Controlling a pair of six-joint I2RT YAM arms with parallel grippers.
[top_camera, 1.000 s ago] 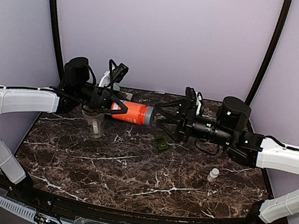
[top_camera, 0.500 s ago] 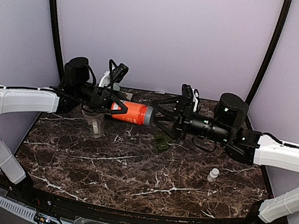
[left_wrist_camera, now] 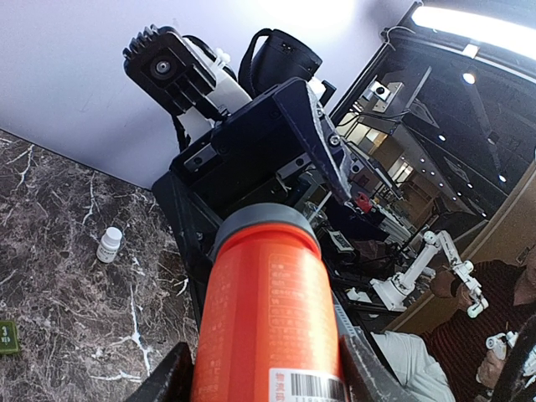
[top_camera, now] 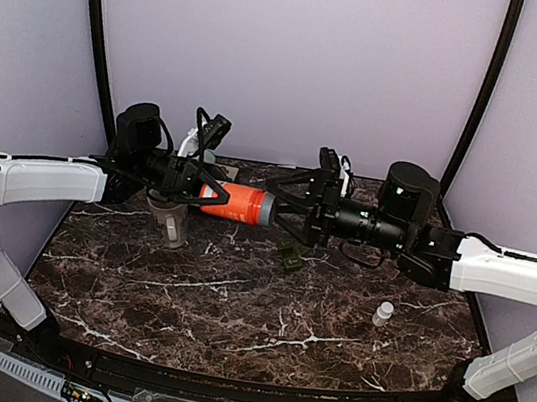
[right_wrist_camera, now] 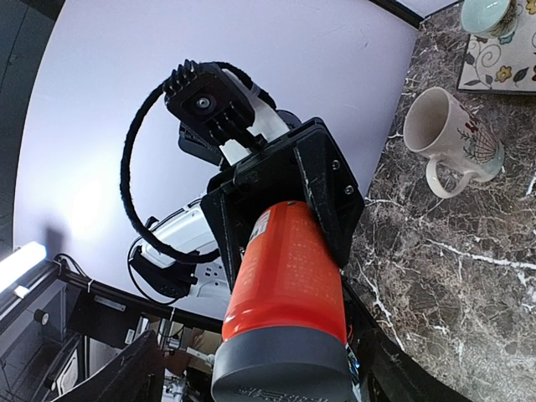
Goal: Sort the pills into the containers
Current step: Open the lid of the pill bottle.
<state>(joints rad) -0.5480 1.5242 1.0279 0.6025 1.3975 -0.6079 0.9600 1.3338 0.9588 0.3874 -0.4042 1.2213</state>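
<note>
An orange bottle (top_camera: 236,201) with a grey cap (top_camera: 266,208) lies level above the back of the table. My left gripper (top_camera: 211,193) is shut on its body. In the left wrist view the bottle (left_wrist_camera: 272,310) fills the space between my fingers (left_wrist_camera: 176,381), so the left gripper (left_wrist_camera: 268,381) holds it firmly. My right gripper (top_camera: 285,212) faces it from the right, open. Its fingers (right_wrist_camera: 138,373) stand on either side of the grey cap (right_wrist_camera: 285,368), apart from it, with the cap nearer the right-hand finger in the right wrist view. No pills show.
A small white vial (top_camera: 383,312) stands on the marble table (top_camera: 232,307) at the right. A small green piece (top_camera: 290,258) lies under the grippers. A pale mug (top_camera: 172,222) sits below the left arm, near a floral mat (right_wrist_camera: 502,63) holding a teal cup (right_wrist_camera: 490,12).
My right arm has slid left toward the bottle, so its fingers now reach around the grey cap, and they have narrowed slightly. The left arm and the bottle have not moved.
</note>
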